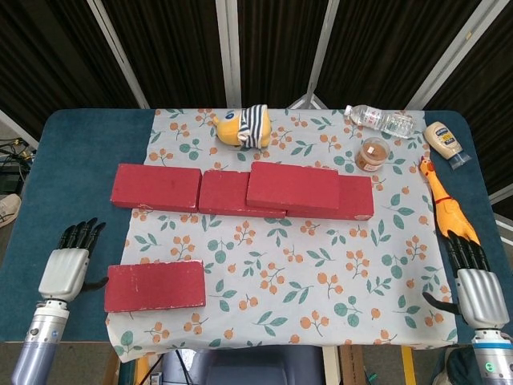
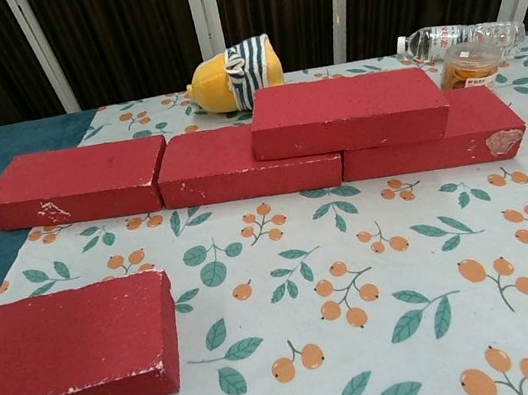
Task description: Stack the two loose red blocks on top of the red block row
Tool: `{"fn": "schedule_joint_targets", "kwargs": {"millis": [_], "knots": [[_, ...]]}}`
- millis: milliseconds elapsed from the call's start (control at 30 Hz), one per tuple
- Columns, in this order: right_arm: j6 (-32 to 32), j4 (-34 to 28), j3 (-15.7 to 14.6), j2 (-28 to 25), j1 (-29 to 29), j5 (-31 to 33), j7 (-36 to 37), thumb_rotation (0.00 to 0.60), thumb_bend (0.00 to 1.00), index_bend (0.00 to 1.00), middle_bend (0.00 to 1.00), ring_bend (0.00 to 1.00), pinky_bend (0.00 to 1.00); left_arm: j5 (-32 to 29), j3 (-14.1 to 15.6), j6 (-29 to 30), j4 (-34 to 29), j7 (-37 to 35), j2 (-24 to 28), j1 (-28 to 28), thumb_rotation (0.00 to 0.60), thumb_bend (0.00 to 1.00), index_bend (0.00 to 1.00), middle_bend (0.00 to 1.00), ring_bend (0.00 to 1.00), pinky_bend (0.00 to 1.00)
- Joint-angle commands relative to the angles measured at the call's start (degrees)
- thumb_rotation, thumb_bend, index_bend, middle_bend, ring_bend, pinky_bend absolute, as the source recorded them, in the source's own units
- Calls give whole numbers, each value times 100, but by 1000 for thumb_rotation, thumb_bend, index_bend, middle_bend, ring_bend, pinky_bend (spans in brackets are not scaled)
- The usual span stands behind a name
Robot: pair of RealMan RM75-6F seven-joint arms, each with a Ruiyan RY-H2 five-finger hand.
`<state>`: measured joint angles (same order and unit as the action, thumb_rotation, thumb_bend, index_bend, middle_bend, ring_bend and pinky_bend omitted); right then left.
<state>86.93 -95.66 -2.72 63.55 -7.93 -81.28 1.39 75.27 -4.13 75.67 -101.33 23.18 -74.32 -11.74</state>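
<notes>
- The left hand [image 1: 62,269] sits at the lower left of the head view, over the blue table [image 1: 72,144], fingers stretched out and apart, thumb pointing toward the cloth; it holds nothing.
- The loose red block [image 1: 155,285] lies flat on the floral cloth [image 1: 321,265] just right of that hand, near the thumb; whether they touch cannot be told.
- The right hand [image 1: 478,293] is at the lower right edge of the head view, fingers extended and spread, empty, well apart from every block.
- The red block row [image 1: 184,191] runs across the middle of the frame, three blocks end to end.
- A stacked red block [image 1: 292,186] already rests on the row, bridging its middle and right blocks.
- In the chest view neither hand shows; the loose block fills the lower left.
- A striped plush toy [image 1: 242,126] lies at the upper centre, behind the row.
- A rubber chicken [image 1: 447,207] lies at the right edge, its tail end just above the right hand's fingertips.
</notes>
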Motion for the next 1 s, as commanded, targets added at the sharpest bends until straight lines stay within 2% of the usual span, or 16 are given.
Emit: {"fn": "schedule_joint_targets", "kwargs": {"millis": [33,200,367,633,1000], "knots": [[-16,65,57,43,30,-40,-30,600,99,0,0,0,0,-129,23,-250,-302,83,52,-124,600,0,0,0,0,41],[-86,109,122,50,65,-39,-15,600,98,0,0,0,0,-224,151,-678,-710,143,148,-313,600,0,0,0,0,41],[-111,135,197,26,124,-16,26,600,99,0,0,0,0,-452,279,-1138,-1019,551,79,-593,600,0,0,0,0,41],[-197,136,268,10,162,-44,39,600,99,0,0,0,0,-787,312,-1196,-1204,1021,-150,-806,600,0,0,0,0,41],[-276,134,383,-1,225,17,8,600,99,0,0,0,0,-1072,444,-1476,-1294,976,-292,-1053,600,0,0,0,0,41]]}}
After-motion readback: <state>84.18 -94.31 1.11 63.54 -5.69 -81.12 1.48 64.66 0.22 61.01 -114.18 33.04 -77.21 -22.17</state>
